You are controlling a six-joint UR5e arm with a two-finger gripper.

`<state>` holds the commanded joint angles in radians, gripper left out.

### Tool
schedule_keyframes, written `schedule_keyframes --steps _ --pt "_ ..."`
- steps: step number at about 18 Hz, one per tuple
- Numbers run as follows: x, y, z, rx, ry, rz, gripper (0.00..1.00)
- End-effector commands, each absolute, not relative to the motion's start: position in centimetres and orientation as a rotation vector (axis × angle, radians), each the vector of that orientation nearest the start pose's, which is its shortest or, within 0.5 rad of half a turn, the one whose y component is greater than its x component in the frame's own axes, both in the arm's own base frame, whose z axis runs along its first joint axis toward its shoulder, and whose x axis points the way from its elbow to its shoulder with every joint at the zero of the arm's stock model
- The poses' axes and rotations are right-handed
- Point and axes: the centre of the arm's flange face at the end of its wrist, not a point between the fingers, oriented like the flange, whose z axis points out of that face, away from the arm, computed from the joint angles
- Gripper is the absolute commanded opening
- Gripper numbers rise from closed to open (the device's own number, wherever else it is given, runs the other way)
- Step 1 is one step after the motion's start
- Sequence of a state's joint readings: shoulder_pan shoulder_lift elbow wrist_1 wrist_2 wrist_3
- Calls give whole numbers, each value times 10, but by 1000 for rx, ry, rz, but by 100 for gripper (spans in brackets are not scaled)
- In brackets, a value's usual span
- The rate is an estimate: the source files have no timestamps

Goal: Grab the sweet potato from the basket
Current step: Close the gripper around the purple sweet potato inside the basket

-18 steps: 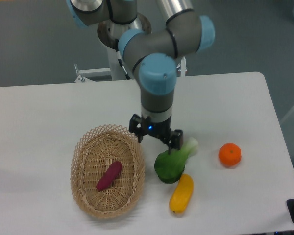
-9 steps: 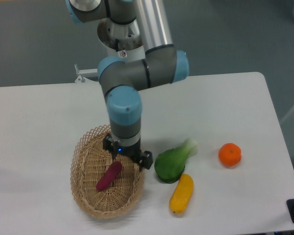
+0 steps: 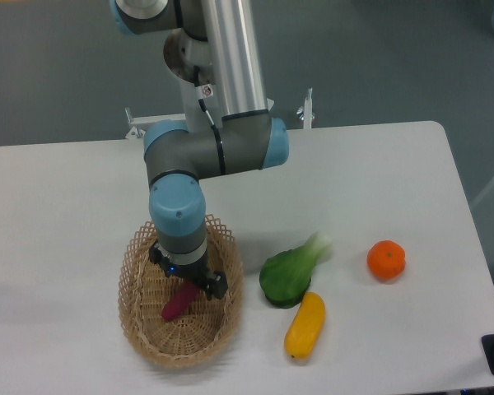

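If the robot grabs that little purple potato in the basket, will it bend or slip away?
The small magenta-purple sweet potato looks firm and stubby, so it probably won't bend. Its smooth skin and tapered end could let it slide out of the jaws if pinched near the tip. It looks light for the gripper. The tan woven wicker basket dips inward, so a dropped potato would likely stay inside.

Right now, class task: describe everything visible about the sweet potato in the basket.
The sweet potato is a small, smooth, magenta-purple tuber, and only its upper end is hidden. It lies slanted on the woven floor of the tan wicker basket, roughly in the middle. The tool sits directly over its upper part and hides it, but the fingers are open and do not grip it. Nothing else is seen in the basket with it.
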<state>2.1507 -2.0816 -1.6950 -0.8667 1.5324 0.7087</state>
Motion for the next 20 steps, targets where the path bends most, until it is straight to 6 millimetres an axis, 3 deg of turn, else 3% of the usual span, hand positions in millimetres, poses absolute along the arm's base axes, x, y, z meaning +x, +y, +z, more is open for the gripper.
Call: schedule_keyframes --steps 8,12,20 --pt "-229 609 200 -3045 187 54 99" --pt "-231 610 203 -3044 193 64 71" --pt "-231 611 210 -3033 197 73 47"
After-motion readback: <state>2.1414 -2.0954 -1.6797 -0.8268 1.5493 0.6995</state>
